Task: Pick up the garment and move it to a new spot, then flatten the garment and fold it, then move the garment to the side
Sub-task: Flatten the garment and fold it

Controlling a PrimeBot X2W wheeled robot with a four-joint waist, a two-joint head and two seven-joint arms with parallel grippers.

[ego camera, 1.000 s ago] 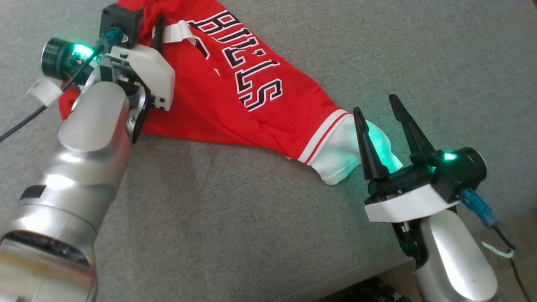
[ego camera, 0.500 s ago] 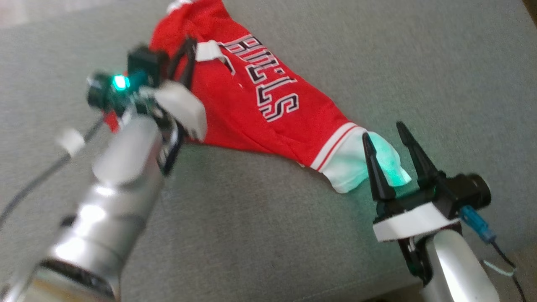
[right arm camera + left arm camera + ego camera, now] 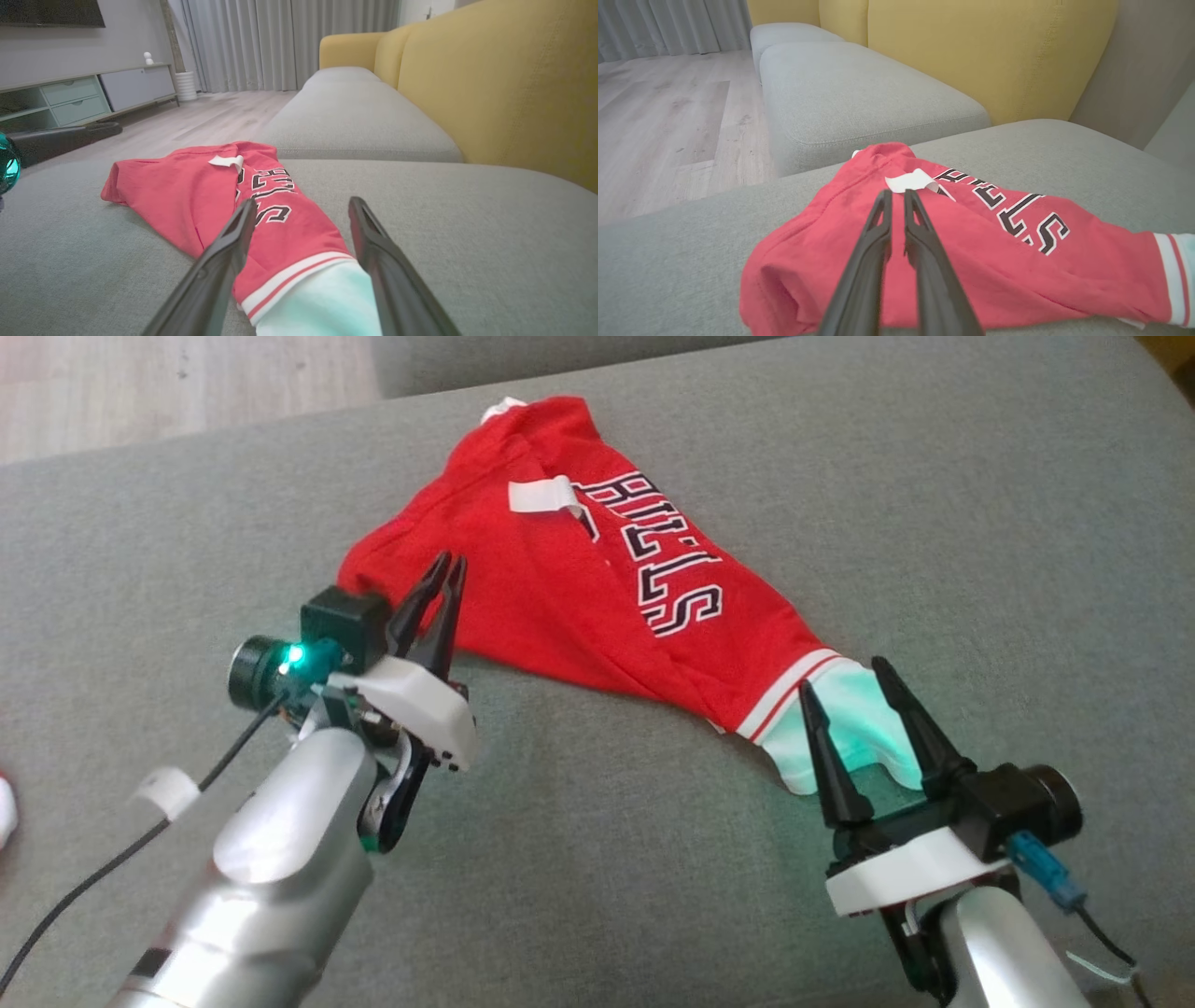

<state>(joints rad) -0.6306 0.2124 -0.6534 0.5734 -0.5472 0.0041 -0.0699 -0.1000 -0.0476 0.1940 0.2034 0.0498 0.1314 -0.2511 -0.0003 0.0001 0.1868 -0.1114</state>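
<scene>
The garment (image 3: 560,597) is a red jersey with black-and-white lettering, lying crumpled on the grey sofa seat (image 3: 607,859). Its white tag (image 3: 540,495) faces up. My left gripper (image 3: 446,565) hovers at the jersey's near-left edge, fingers almost touching with nothing between them; in the left wrist view the fingers (image 3: 878,242) point across the red cloth (image 3: 971,261). My right gripper (image 3: 843,677) is open, its fingers either side of the white sleeve end (image 3: 854,728). In the right wrist view that gripper (image 3: 302,203) frames the sleeve (image 3: 317,303) and the jersey (image 3: 187,196).
A yellow backrest (image 3: 994,56) rises behind the seat, with another grey seat (image 3: 854,98) beyond a gap. Wooden floor (image 3: 168,383) lies past the seat's far-left edge. A low cabinet (image 3: 70,93) stands across the room. The seat's front edge is by my right arm.
The head camera has shifted. My left gripper has drawn back from the tag area to the jersey's near-left edge and its fingers have closed. The right gripper stays open at the sleeve.
</scene>
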